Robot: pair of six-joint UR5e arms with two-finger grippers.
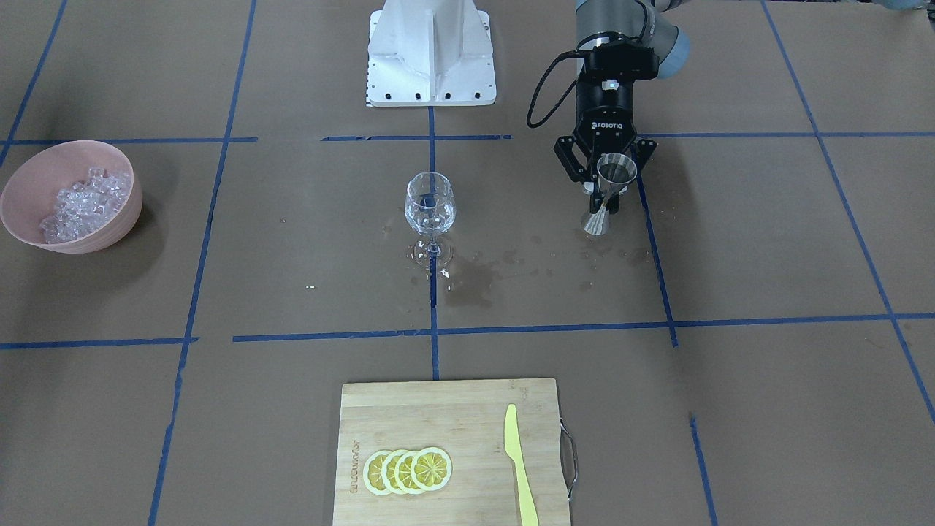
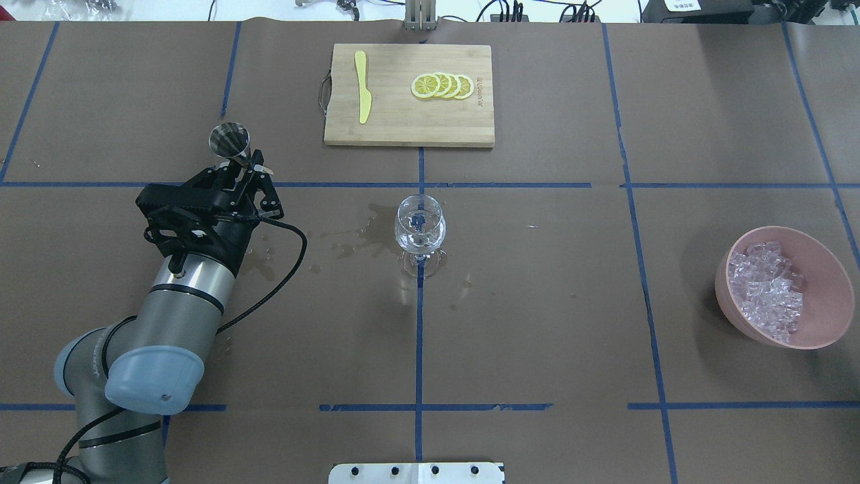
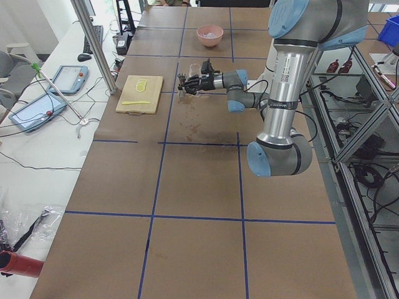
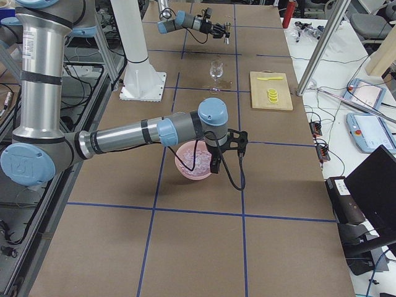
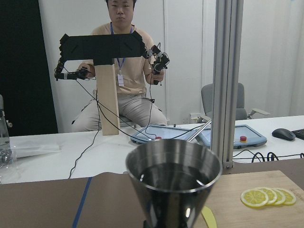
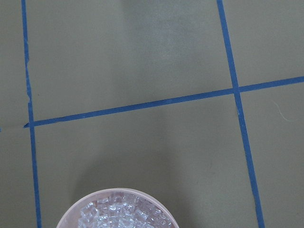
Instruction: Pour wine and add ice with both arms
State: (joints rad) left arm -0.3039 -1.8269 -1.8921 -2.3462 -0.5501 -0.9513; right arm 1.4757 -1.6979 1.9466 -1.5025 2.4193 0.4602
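Brown table (image 2: 537,323): wine glass (image 2: 420,225) stands between jigger (image 2: 230,140) and bowl (image 2: 830,296) of ice (image 2: 766,289)

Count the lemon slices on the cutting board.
4 lemon slices, overlapping in one row on the wooden cutting board, on the half away from the yellow knife. Another could be hidden beneath the overlap.

Brown tabletop (image 2: 537,302) crossed by a grid of blue tape lines (image 2: 418,336); pink bowl (image 2: 833,316) of clear, whitish ice (image 2: 766,289); my left pincer (image 2: 245,168) black, its measuring cup (image 2: 230,140) shiny silver; pale wooden board (image 2: 403,114) with yellow lemon slices (image 2: 441,85) and yellow knife (image 2: 363,94); glass (image 2: 420,225) clear.
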